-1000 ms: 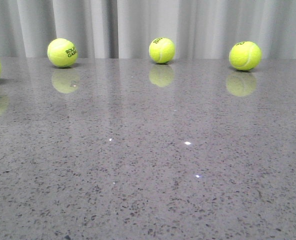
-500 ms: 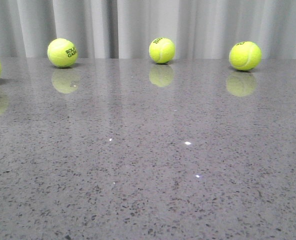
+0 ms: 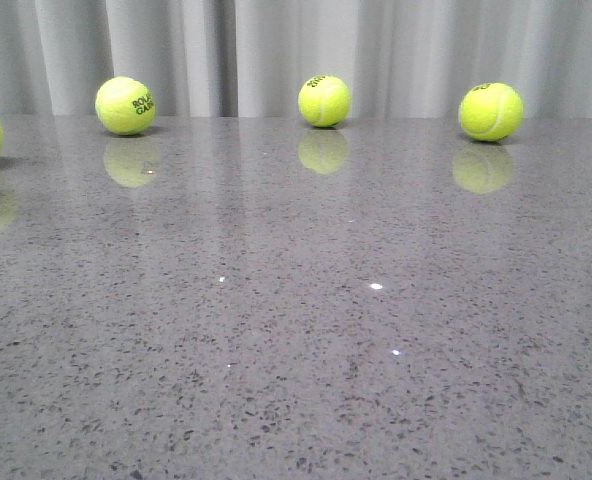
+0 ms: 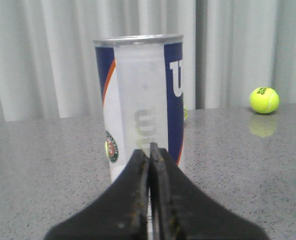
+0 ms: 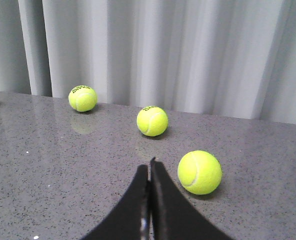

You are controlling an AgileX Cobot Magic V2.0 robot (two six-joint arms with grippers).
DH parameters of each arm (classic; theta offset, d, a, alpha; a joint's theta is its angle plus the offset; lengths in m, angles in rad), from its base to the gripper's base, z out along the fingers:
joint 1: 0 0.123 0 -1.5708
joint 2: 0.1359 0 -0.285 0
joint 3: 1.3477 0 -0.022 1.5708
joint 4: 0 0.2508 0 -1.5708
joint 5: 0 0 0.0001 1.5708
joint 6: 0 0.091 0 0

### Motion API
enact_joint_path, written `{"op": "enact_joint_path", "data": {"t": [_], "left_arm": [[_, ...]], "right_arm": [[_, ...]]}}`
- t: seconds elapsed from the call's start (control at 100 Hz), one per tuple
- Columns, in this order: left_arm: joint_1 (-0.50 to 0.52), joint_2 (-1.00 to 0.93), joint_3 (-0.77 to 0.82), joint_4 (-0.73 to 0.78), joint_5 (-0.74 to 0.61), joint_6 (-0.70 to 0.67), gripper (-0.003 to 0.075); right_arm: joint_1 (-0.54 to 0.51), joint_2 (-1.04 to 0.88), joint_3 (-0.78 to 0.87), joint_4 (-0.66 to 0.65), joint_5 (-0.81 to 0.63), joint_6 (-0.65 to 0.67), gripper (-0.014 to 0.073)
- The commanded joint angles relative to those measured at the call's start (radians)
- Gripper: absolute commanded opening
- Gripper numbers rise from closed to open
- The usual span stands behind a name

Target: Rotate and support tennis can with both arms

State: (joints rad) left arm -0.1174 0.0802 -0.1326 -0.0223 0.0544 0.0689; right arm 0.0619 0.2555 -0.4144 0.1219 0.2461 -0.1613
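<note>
the tennis can (image 4: 140, 102) is seen upright on the grey table (image 3: 296, 330), directly ahead of the left gripper (image 4: 149, 152), whose fingers are pressed together with nothing held. the right gripper (image 5: 149, 167) is likewise closed and empty, with tennis balls (image 5: 199, 172) lying ahead. four balls are noted along the table's far edge.

counter (image 3: 296, 380) looks like polished speckled stone, super glossy; tennis balls (image 3: 324, 100) fuzzy felt; tennis can (image 4: 140, 105) smooth plastic, metal rim.
</note>
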Motion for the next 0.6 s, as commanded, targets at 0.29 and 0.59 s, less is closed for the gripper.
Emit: {"op": "enact_joint_path", "data": {"t": [0.29, 0.59], "left_arm": [[0.032, -0.123, 0.148, 0.117, -0.094, -0.110, -0.0021], [0.034, -0.123, 0.177, 0.165, -0.094, -0.177, -0.0021]], "right_arm": [[-0.008, 0.010, -0.026, 0.005, -0.077, 0.000, -0.0068], [-0.008, 0.010, -0.026, 0.005, -0.077, 0.000, -0.0068]]}}
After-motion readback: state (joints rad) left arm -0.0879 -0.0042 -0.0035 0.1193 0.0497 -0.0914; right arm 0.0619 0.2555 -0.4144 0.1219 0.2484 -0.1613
